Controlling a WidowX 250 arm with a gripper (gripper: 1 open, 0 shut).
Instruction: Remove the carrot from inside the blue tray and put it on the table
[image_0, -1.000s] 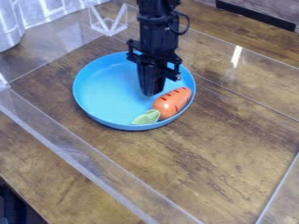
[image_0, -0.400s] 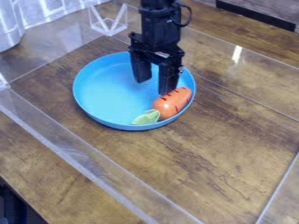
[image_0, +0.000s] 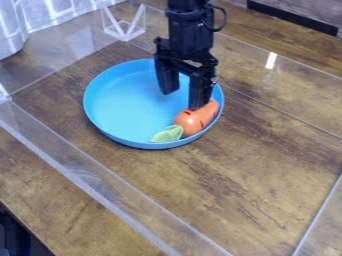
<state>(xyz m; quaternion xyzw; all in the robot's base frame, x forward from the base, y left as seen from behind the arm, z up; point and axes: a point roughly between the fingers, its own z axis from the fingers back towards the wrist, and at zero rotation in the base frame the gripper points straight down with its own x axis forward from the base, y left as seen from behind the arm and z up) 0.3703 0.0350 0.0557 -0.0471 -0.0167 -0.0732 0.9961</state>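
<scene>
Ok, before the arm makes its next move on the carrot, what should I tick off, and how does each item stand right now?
1. Carrot inside the blue tray: ok, it lies against the near-right rim, leafy top toward the camera.
2. Pincer open: ok, the two fingers stand visibly apart.
3. Pincer empty: ok, nothing sits between the fingers.
4. Pincer lined up over the carrot: cannot tell, one fingertip looks close to the carrot's orange end, but a single view does not show height or contact.
5. Free spot on the table for the drop: ok, bare wood lies right of the tray.
6. Task done: not ok, the carrot is not yet on the table.
</scene>
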